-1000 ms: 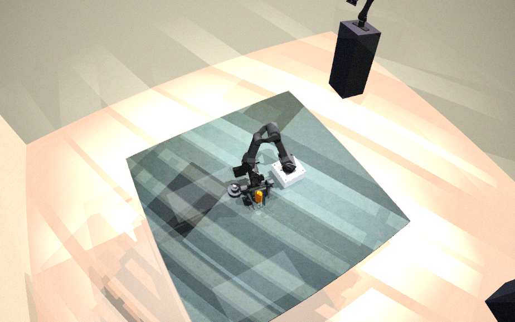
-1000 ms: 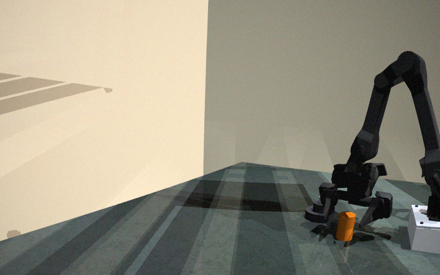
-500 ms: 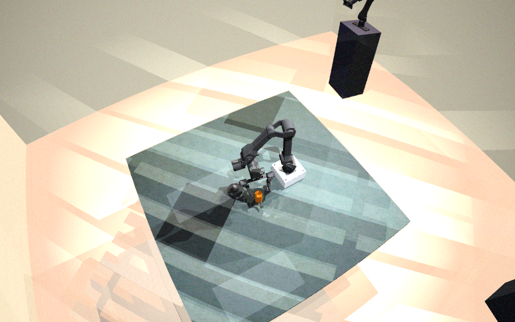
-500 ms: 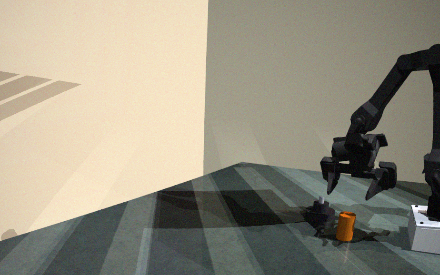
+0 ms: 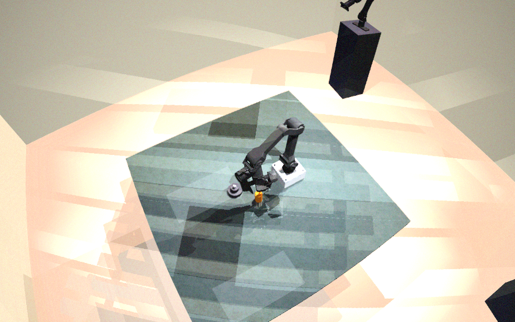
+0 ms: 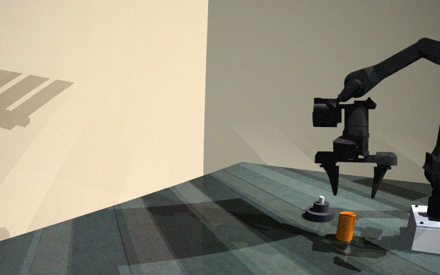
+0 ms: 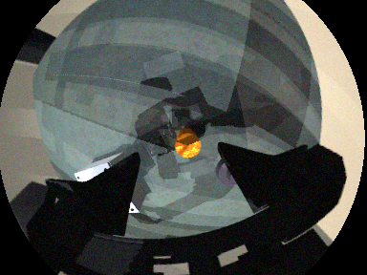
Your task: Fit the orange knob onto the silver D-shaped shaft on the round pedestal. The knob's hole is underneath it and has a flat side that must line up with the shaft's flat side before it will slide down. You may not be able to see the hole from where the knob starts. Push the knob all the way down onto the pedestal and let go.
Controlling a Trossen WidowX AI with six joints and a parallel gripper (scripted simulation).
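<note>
Orange knob, ungrasped: the gripper hangs above it, fingers spread wide, pointing down. Likely the pick-up is in hand, calling for centring, lowering and closing. The knob stands upright, lower right in the exterior view; the pedestal waits nearby, its shaft bare. The arm reaches in from the right edge, wrist bent downward.

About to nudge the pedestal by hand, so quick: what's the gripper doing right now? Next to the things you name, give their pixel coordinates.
Gripper [image 5: 258, 189] [image 6: 354, 197] [image 7: 179, 151]: wide open, holding nothing, fingertips above the orange knob [image 5: 258, 196] [image 6: 345, 226] [image 7: 187, 143].
</note>
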